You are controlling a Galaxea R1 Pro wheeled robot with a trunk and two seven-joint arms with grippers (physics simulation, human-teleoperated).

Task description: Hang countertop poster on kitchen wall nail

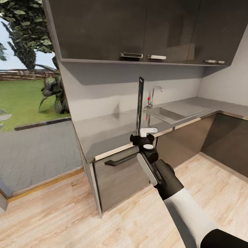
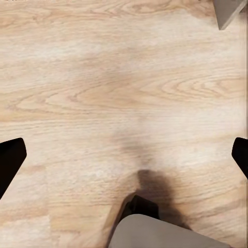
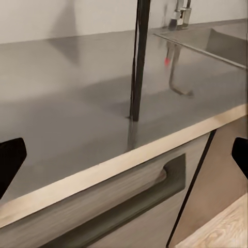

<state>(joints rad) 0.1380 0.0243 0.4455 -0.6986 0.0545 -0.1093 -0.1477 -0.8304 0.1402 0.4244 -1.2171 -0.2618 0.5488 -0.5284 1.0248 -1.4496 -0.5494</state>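
From the head we see the poster (image 1: 140, 103) standing edge-on near the kitchen countertop's (image 1: 113, 129) front edge, long axis vertical, beside the sink (image 1: 165, 114); our right gripper (image 1: 145, 135) reaches it, fingers' spread unclear. Left wrist: fingers (image 2: 10, 160) wide over floor (image 2: 103, 77). Right wrist: fingers (image 3: 10, 163) wide before the upright poster (image 3: 138, 62).

Poster (image 1: 140, 105) stands upright on its bottom edge, seen edge-on as a thin dark strip, on the countertop (image 1: 103, 132) near the front edge, just left of the sink. Countertop: grey brushed metal, pale front edge, L-shaped, over dark cabinets.
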